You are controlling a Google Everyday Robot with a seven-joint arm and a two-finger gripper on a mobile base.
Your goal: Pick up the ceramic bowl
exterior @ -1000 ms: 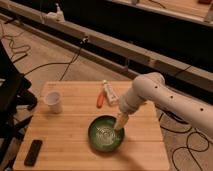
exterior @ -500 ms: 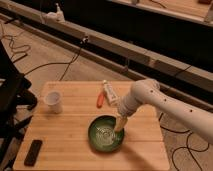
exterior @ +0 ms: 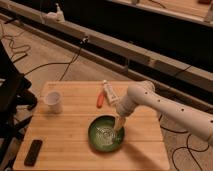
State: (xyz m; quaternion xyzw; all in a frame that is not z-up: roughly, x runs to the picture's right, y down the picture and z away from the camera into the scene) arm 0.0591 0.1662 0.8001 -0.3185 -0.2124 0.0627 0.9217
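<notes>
Grasp stage: gripper (exterior: pixel 119 124) above right rim of ceramic bowl (exterior: pixel 104 136), lower centre of frame, on worktop (exterior: pixel 65 135); closure indiscernible; next likely needs firm rim hold, then lift.

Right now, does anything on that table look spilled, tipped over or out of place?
Nothing stands out. The ceramic bowl sits level on the table, the white cup stands upright, and no spill shows. The gripper is still above the bowl, over the rim on the arm's side.
</notes>
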